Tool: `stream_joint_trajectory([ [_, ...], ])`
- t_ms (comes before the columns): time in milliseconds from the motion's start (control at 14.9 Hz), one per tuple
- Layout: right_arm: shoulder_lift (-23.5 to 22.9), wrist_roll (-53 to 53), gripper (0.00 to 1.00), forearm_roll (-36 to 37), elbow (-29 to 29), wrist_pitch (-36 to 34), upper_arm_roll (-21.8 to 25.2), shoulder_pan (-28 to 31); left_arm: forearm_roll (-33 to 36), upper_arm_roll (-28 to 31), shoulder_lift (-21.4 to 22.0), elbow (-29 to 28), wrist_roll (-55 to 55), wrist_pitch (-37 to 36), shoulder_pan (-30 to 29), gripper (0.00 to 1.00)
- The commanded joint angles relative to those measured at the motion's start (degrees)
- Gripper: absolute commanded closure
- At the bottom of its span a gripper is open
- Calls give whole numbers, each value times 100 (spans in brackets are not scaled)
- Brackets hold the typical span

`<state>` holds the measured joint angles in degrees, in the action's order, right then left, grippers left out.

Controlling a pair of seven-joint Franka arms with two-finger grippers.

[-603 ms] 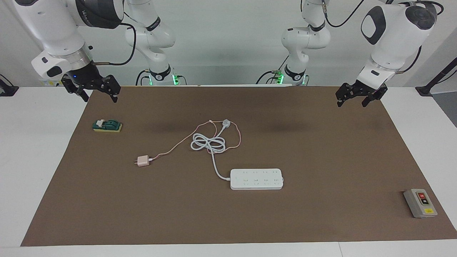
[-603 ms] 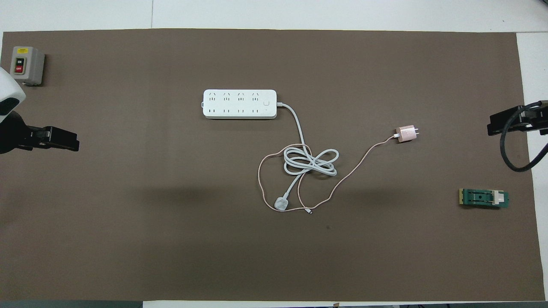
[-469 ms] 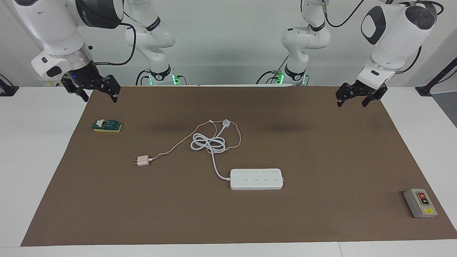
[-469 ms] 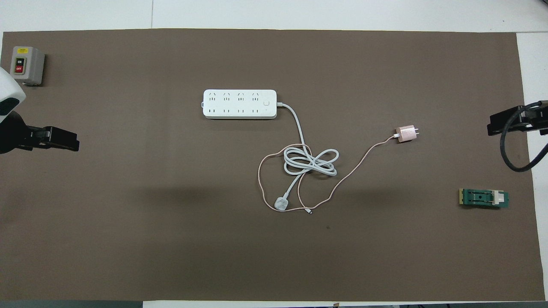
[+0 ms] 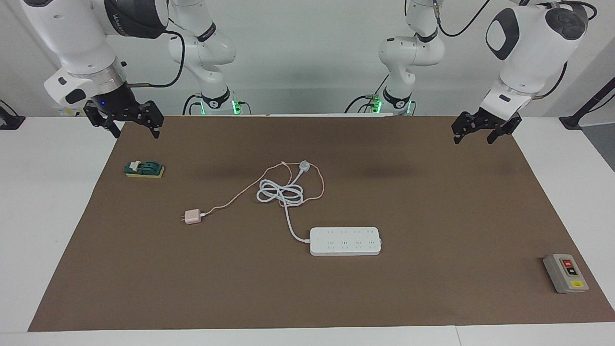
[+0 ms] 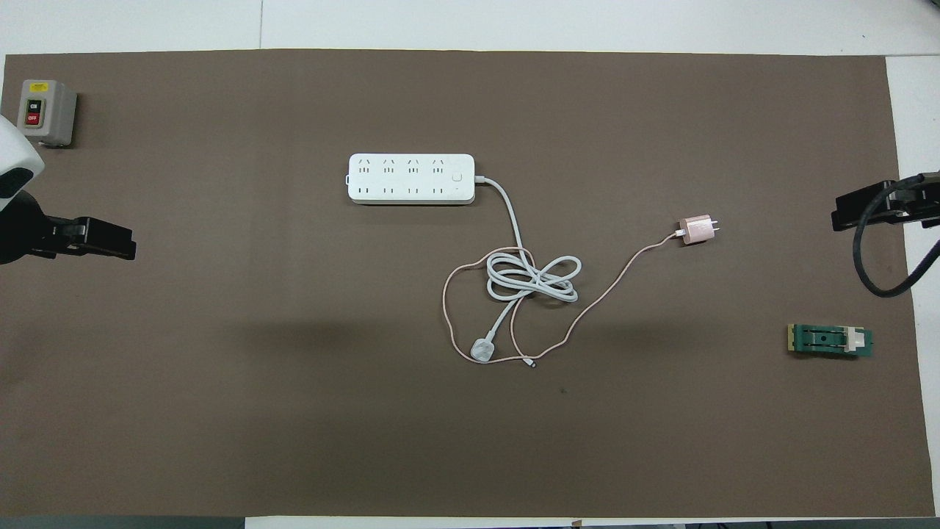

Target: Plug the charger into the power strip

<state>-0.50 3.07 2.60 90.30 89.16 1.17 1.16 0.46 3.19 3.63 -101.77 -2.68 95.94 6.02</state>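
Right gripper (image 5: 126, 126): raised over the brown mat's (image 5: 432, 202) edge at its own end, fingers spread, empty.
Left gripper (image 5: 480, 132): raised over the mat's edge at its end, fingers spread, empty.
Charger (image 5: 193, 217): on the mat, unplugged, toward the right arm's end.
Power strip (image 5: 345, 241): farther out, well apart from the charger, sockets free.

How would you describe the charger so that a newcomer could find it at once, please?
On the brown mat lies a long white power strip. The charger lies toward the right arm's end from it, slightly nearer the robots: a small pink cube with a thin pink cable, unlike the round white plug.
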Motion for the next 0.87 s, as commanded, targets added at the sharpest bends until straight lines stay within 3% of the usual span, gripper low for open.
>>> stream_joint_trajectory([
  [0, 111, 395, 0, 109, 225, 154, -11, 34, 112, -11, 41, -54, 48, 22, -13, 0],
  [335, 261, -76, 0, -145, 752, 435, -2, 393, 112, -11, 41, -54, 57, 22, -13, 0],
  [603, -107, -1199, 0, -847, 840, 392, -2, 727, 112, -11, 41, -54, 48, 22, -13, 0],
  [804, -547, -2666, 0, -1480, 840, 322, -2, 816, 103, -11, 32, -36, 57, 4, 22, 0],
])
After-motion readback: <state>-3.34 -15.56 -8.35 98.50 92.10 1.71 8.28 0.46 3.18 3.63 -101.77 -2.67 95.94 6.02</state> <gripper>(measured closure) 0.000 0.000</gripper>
